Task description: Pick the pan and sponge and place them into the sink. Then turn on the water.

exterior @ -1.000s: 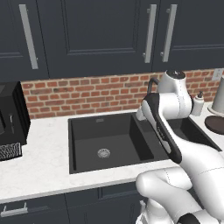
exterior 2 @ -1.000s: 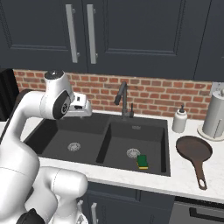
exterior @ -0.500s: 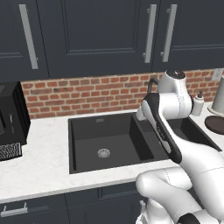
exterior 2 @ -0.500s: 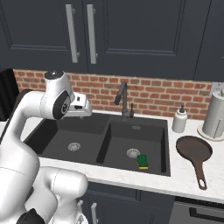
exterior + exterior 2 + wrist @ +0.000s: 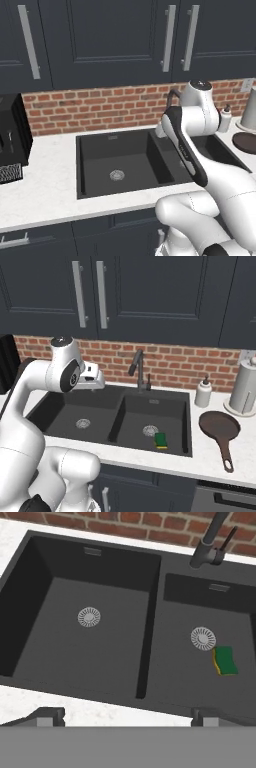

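The black double-basin sink (image 5: 116,421) is set into the white counter. The green and yellow sponge (image 5: 161,440) lies flat in the narrower right basin beside its silver drain, and also appears as the sponge (image 5: 226,660) in the hand view. On the counter right of the sink sits the dark brown pan (image 5: 220,426), its handle pointing toward the front edge. My gripper (image 5: 93,379) hovers above the wide left basin, well left of the pan. In the hand view the gripper (image 5: 127,717) is open with nothing between its fingertips (image 5: 47,716). No water comes from the faucet (image 5: 140,368).
A soap dispenser (image 5: 203,393) and a paper towel roll (image 5: 245,388) stand behind the pan by the brick wall. A black appliance (image 5: 10,142) sits on the counter left of the sink. Dark cabinets hang above.
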{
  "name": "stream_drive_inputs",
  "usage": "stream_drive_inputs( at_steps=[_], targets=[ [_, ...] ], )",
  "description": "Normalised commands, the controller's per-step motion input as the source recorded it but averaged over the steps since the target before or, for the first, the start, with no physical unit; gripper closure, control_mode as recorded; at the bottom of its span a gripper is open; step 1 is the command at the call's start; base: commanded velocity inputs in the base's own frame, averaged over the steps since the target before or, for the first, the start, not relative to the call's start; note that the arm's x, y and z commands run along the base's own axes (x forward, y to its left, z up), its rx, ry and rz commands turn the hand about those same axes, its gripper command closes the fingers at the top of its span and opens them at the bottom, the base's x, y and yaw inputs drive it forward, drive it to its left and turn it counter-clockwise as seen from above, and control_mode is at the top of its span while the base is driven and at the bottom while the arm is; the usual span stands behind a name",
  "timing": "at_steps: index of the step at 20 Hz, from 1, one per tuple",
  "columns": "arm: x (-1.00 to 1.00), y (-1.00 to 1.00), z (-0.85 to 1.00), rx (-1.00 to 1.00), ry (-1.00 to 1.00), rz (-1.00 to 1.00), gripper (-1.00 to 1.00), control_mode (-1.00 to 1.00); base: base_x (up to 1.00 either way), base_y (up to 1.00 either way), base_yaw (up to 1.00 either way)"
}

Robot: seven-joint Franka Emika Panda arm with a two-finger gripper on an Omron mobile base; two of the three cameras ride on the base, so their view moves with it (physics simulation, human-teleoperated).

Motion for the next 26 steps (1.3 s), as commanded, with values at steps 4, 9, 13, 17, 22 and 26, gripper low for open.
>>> stream_drive_inputs(
  at_steps=[4,9,13,17,22,26],
  targets=[
    [0.00,0.00,0.00,0.00,0.00,0.00,-1.00,1.00,0.00,-0.39,-0.01],
    [0.00,0.00,0.00,0.00,0.00,0.00,-1.00,1.00,0.00,-0.41,-0.02],
    [0.00,0.00,0.00,0.00,0.00,0.00,-1.00,1.00,0.00,-0.40,-0.02],
    [0.00,0.00,0.00,0.00,0.00,0.00,-1.00,1.00,0.00,-0.40,-0.02],
    [0.00,0.00,0.00,0.00,0.00,0.00,-1.00,1.00,0.00,-0.40,-0.03],
    [0.00,0.00,0.00,0.00,0.00,0.00,-1.00,1.00,0.00,-0.40,-0.02]
  ],
)
